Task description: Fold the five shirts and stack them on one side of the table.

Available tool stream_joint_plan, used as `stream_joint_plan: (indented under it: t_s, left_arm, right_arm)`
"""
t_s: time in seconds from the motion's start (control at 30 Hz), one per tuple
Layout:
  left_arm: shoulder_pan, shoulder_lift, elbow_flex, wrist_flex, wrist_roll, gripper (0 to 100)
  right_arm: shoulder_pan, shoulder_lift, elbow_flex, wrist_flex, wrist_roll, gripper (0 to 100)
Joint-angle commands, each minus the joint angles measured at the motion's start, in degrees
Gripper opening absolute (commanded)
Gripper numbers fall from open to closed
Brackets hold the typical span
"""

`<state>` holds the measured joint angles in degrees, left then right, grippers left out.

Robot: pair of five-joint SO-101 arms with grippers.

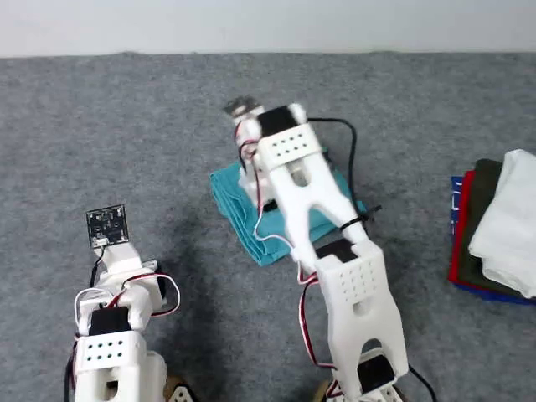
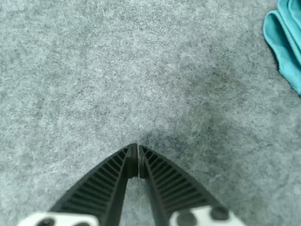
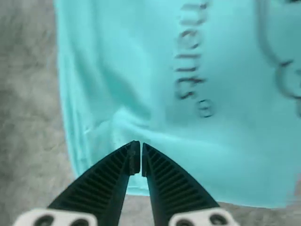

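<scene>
Grey felt-like table covering [image 1: 126, 126] spans the work area in the high view, bounded at the far edge by a white wall strip [image 1: 251, 25]. I see the right arm [image 1: 360, 293] stretched out from the near edge toward the table centre; its white links and cabling lie across the teal shirt [image 1: 243, 209] and hide the middle of the garment from above. The left arm [image 1: 113, 327] sits folded back at the near left corner, well apart from all cloth. At the right edge of the table I read a stack of folded shirts [image 1: 481, 226]: a white shirt [image 1: 511, 222] on top, a dark one and a red one below it, and blue at the bottom. The picture border cuts the stack off, so I cannot confirm its full outline. The teal shirt lies folded near the centre, well apart from the stack, with layered edges showing toward the left arm. In the right wrist view its print is blurred but partly readable. The right gripper [image 3: 141, 157] hangs over the teal shirt close to one hem, fingers closed tip to tip. I cannot tell whether any cloth is nipped between them. The left gripper [image 2: 138, 160] is closed in the same way over bare felt and grasps nothing, with one corner of the teal shirt [image 2: 287, 42] lying off to the side.
</scene>
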<state>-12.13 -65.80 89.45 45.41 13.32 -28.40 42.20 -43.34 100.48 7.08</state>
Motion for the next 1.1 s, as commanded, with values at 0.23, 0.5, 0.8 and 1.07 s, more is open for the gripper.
stream_joint_plan:
  t_s: [0.23,0.5,0.8,1.07]
  left_arm:
    - [-0.1,-0.4,-0.3,-1.2,0.4,2]
    - [-0.1,-0.4,-0.3,-1.2,0.4,2]
    - [-0.1,-0.4,-0.3,-1.2,0.4,2]
    - [-0.1,-0.4,-0.3,-1.2,0.4,2]
  right_arm:
    - [-3.9,-2.2,9.8,-0.7,-1.1,0.9]
    - [-6.0,1.5,8.5,0.0,-0.7,0.9]
    - [-2.0,-9.5,0.2,-3.9,4.7,1.1]
    - [-3.7,-4.0,-0.3,-17.6,5.9,1.1]
